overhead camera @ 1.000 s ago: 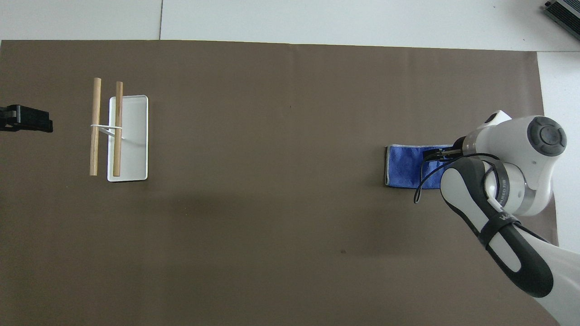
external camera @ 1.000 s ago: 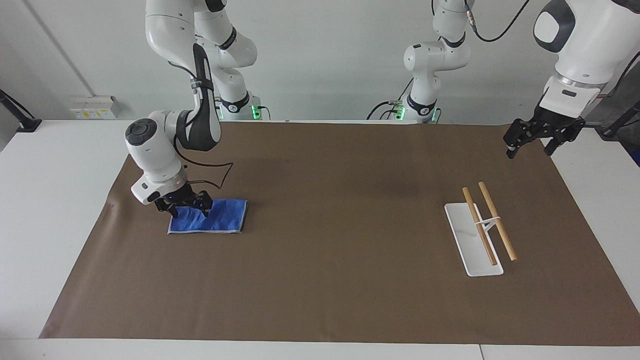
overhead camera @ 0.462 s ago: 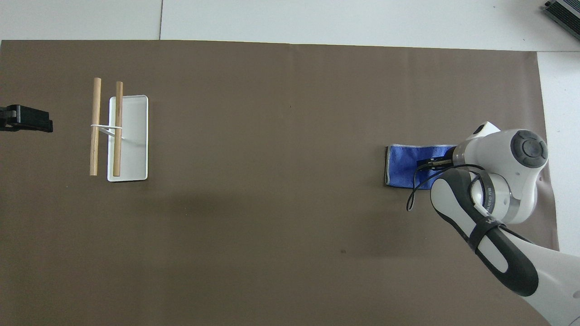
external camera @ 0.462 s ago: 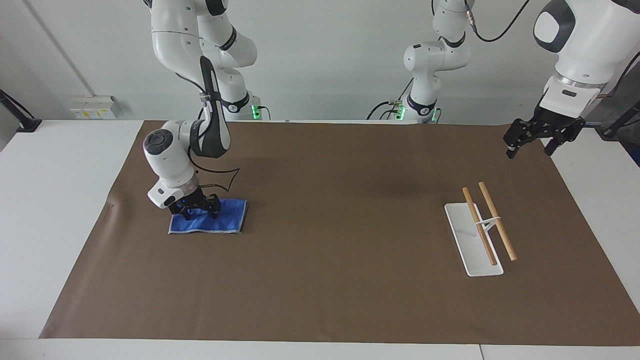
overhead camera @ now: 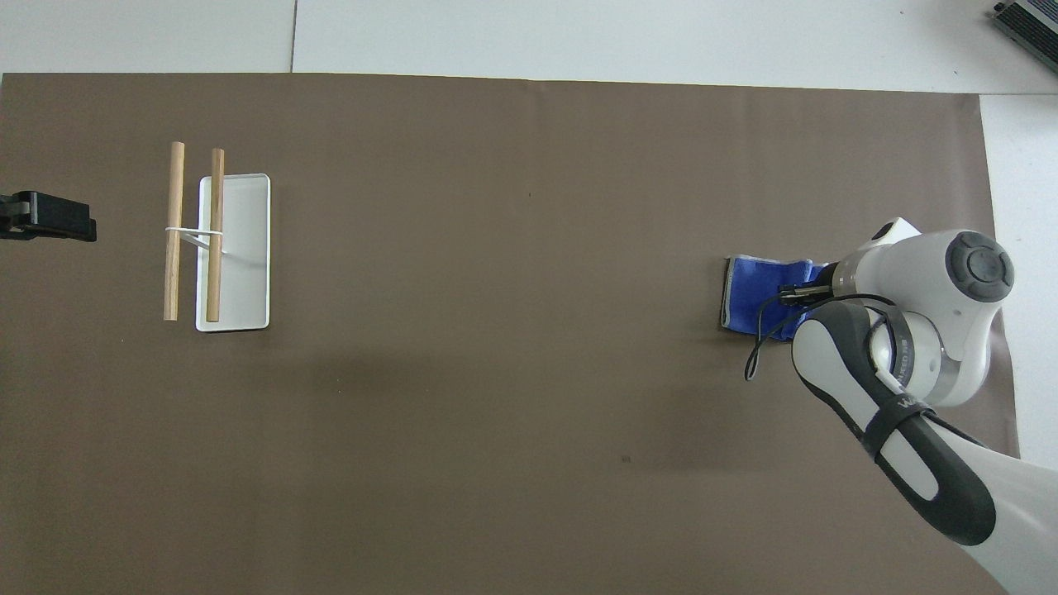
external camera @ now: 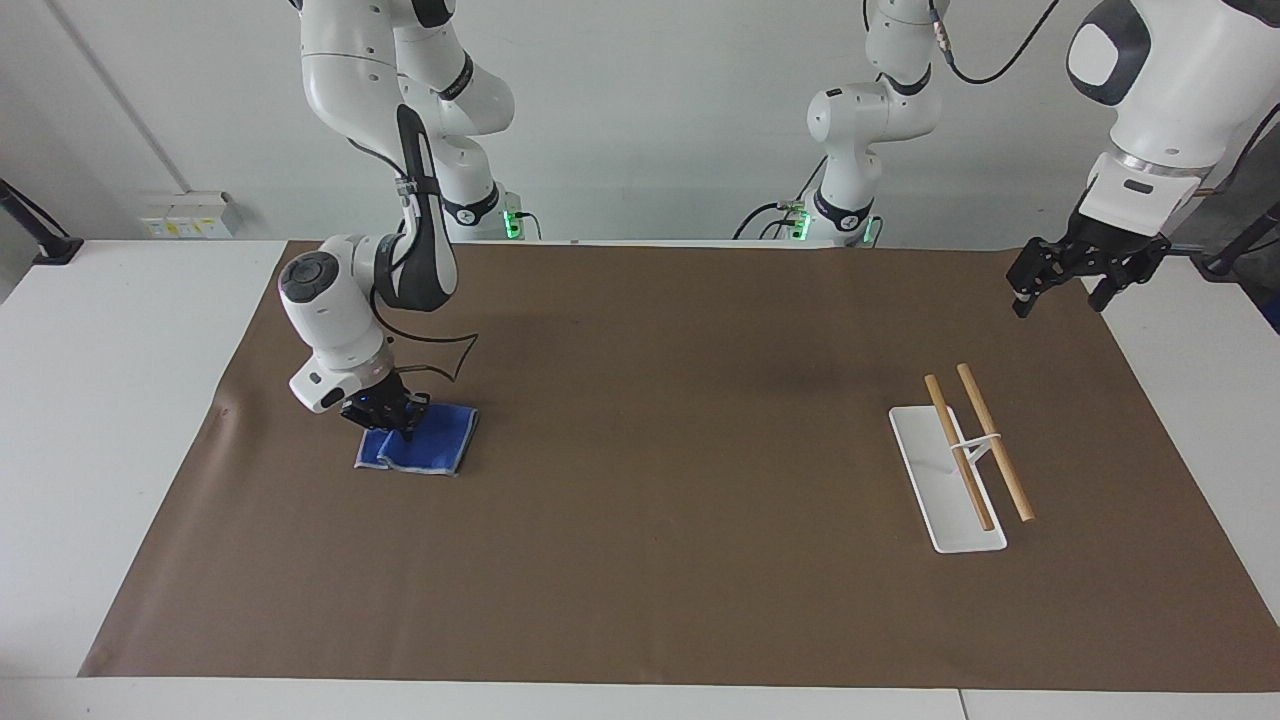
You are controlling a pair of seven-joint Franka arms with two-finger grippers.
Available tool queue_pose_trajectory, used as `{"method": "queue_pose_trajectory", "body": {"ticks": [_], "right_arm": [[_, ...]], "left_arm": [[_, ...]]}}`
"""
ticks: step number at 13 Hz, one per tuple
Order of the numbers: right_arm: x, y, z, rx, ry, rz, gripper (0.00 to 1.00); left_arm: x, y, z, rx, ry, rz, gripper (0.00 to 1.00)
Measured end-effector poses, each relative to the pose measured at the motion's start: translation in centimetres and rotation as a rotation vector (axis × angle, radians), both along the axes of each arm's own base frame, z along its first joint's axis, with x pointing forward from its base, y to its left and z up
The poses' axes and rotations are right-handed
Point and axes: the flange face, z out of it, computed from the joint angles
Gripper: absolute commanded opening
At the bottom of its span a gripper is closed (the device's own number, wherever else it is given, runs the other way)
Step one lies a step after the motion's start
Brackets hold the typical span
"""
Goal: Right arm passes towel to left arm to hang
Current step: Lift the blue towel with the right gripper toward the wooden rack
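The blue towel [external camera: 425, 442] lies bunched on the brown mat toward the right arm's end of the table; it also shows in the overhead view [overhead camera: 754, 294]. My right gripper [external camera: 388, 420] is down on the towel's end and shut on it, pinching the cloth into a fold; in the overhead view the right gripper [overhead camera: 800, 291] is partly hidden by its own wrist. My left gripper [external camera: 1064, 290] hangs open and empty in the air over the mat's corner at the left arm's end, and waits; only its tip shows in the overhead view [overhead camera: 50, 226].
A rack with a white base [external camera: 925, 450] and two wooden rods [external camera: 992, 440] stands toward the left arm's end of the table; it also shows in the overhead view [overhead camera: 240, 248]. The brown mat [external camera: 680, 400] covers most of the table.
My right gripper has closed on the towel and drawn it together: the flat cloth is now bunched and narrower. The left arm has not moved.
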Motion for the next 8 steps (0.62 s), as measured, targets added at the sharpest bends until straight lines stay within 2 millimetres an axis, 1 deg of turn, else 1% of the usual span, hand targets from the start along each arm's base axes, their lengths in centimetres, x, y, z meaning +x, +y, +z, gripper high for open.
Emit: {"method": "queue_pose_trajectory", "body": {"ticks": [2,4,6,8], "right_arm": [[1.1,0.1,2.0,0.031,0.009,-0.02,0.0],[2.2,0.6,4.5,0.093,-0.02,-0.06,0.0],[3.1,1.7,6.7,0.174,-0.047,-0.101,0.0],[4.1,3.4,9.2,0.254,-0.053,-0.155,0.0]], "left_arm": [[0.0,0.0,0.0,0.0,0.0,0.0,1.0],[0.0,0.0,0.0,0.0,0.0,0.0,1.0],[0.0,0.0,0.0,0.0,0.0,0.0,1.0],[0.0,0.0,0.0,0.0,0.0,0.0,1.0]]}}
